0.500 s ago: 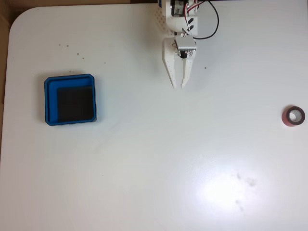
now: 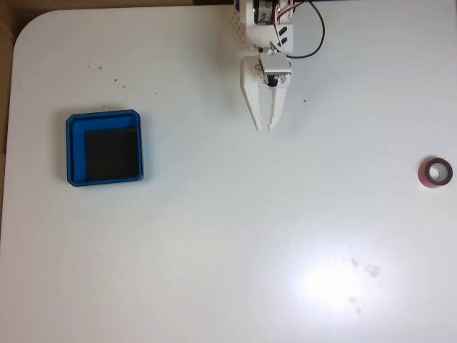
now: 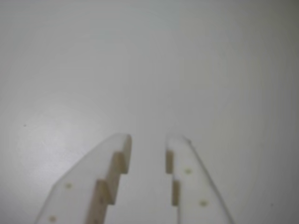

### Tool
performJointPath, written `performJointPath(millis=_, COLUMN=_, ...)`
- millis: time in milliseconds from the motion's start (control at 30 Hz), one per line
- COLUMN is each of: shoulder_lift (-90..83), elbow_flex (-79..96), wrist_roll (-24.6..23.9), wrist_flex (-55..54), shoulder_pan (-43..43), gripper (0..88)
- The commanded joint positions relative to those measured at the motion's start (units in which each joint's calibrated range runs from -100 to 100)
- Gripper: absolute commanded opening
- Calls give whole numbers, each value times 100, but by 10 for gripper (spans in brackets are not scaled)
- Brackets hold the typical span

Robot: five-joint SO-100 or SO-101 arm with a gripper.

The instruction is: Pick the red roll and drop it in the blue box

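Since half a second ago almost nothing has shifted: the gripper (image 2: 263, 128) sits in nearly the same spot at the top centre of the fixed view, its tips perhaps a touch closer together, and neither the roll nor the box has moved.

The red roll (image 2: 435, 172) lies on its side at the far right edge of the white table (image 2: 228, 243) in the fixed view, its pale hollow core facing up, with bare tabletop all around it. It is well apart from the gripper, which hangs up and to the left of it.

The blue box (image 2: 104, 147) rests on the left part of the table, far from the roll, its black floor bare.

The white fingers (image 2: 252, 100) point down the picture, parted by a narrow gap and gripping nothing. In the wrist view the gripper (image 3: 147, 140) shows the same slim gap, over plain white table (image 3: 149, 60). Black and red cables (image 2: 314, 36) loop beside the arm's base.
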Motion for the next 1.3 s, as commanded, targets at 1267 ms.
performJointPath(millis=1267, shoulder_lift=-27, elbow_flex=90, wrist_roll=-3, wrist_flex=-112, shoulder_pan=-3170, gripper=11)
